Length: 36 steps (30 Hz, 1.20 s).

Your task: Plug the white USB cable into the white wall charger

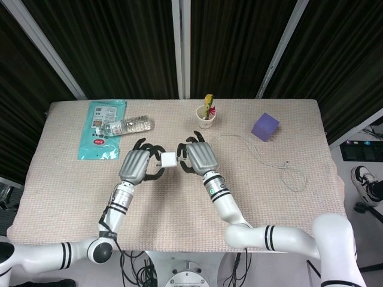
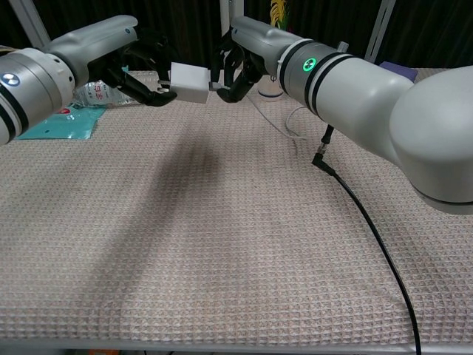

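Note:
My left hand [image 1: 136, 164] [image 2: 137, 65] holds the white wall charger [image 1: 167, 159] [image 2: 190, 81] above the middle of the table, its port side facing right. My right hand [image 1: 200, 156] [image 2: 240, 58] pinches the plug end of the white USB cable [image 1: 257, 156] [image 2: 284, 126] and has it right against the charger's face. How deep the plug sits is hidden by the fingers. The cable trails from the right hand across the mat to a loose loop [image 1: 292, 176] at the right.
A paper cup [image 1: 206, 118] with a yellow item stands just behind the hands. A water bottle [image 1: 128, 126] lies on a teal packet [image 1: 100, 130] at the back left. A purple cube [image 1: 265, 127] sits at the back right. A black cable [image 2: 366, 225] runs along my right arm.

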Tool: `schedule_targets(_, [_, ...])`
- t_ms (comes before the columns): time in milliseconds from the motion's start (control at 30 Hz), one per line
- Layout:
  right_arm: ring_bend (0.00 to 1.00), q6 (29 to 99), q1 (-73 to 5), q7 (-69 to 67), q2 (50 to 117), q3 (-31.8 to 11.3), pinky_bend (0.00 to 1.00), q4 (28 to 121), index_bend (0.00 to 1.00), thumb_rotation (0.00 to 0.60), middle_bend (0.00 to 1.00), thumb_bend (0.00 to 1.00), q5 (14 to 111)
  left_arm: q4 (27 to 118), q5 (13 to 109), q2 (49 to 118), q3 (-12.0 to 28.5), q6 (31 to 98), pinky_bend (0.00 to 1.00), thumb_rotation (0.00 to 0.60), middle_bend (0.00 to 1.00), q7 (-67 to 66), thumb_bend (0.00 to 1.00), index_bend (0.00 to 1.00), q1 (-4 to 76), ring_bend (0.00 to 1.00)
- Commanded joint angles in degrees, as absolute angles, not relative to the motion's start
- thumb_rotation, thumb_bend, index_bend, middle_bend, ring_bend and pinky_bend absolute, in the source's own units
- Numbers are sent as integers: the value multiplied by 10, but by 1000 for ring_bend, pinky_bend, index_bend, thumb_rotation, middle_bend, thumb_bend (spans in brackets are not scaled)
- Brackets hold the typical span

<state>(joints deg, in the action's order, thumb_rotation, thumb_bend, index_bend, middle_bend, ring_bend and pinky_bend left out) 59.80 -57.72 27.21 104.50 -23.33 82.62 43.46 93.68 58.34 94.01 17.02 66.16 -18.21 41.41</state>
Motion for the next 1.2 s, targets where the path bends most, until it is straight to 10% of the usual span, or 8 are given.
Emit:
schedule_targets(33, [217, 600, -579, 267, 1050, -235, 36, 822, 574, 600, 536, 360, 434, 935, 582, 942, 171, 664, 98, 564, 441, -183, 419, 468, 414, 236])
schedule_targets(533, [216, 608, -588, 276, 1069, -241, 37, 806, 567, 600, 530, 357, 421, 931, 579, 948, 169, 664, 99, 563, 440, -191, 418, 468, 418, 236])
schedule_targets(800, [47, 611, -576, 307, 1032, -228, 0, 844, 63, 600, 225, 36, 402, 920, 587, 935, 162, 663, 98, 564, 434, -165, 418, 468, 405, 236])
schedule_targets(1200, [0, 651, -528, 347, 930, -189, 0, 927, 0, 600, 124, 19, 407, 818, 582, 947, 119, 602, 34, 598, 366, -132, 417, 427, 394, 142])
